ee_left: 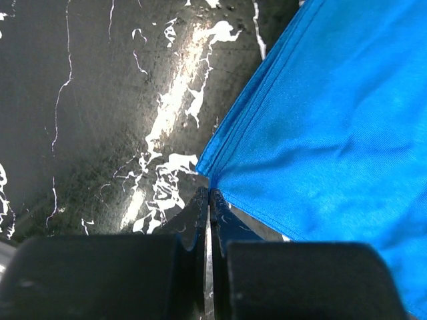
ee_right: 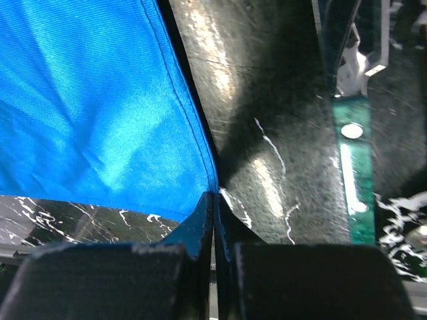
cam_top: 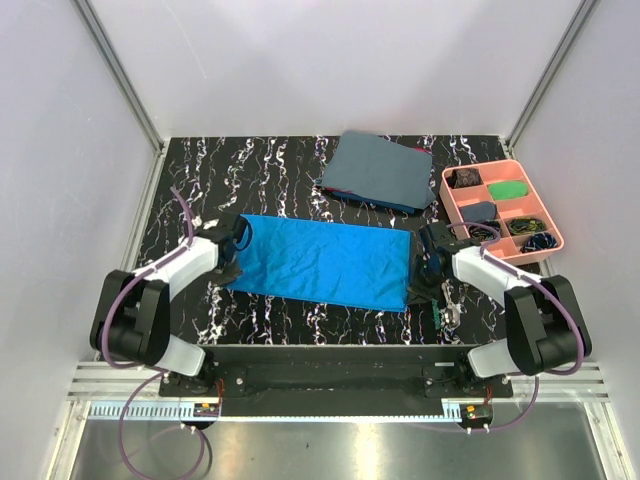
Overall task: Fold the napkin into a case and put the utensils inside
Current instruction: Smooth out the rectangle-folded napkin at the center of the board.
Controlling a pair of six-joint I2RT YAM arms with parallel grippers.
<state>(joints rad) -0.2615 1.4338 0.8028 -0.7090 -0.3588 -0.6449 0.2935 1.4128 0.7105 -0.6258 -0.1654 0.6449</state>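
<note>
The bright blue napkin [cam_top: 322,262] lies as a wide rectangle across the black marbled table, stretched between my two arms. My left gripper [cam_top: 236,243] is at the napkin's left edge, shut on a corner of the cloth [ee_left: 211,189]. My right gripper [cam_top: 426,256] is at the right edge, shut on the corner there [ee_right: 215,193]. The napkin [ee_left: 327,127] fills the right of the left wrist view, and the napkin [ee_right: 93,107] fills the left of the right wrist view. The utensils [cam_top: 447,308] lie by my right arm; a green handle [ee_right: 351,157] shows. No case is in view.
A dull grey-blue cloth [cam_top: 380,168] lies folded at the back of the table. A pink compartment tray [cam_top: 480,166] with small items stands at the back right. White walls and metal posts border the table [cam_top: 290,170].
</note>
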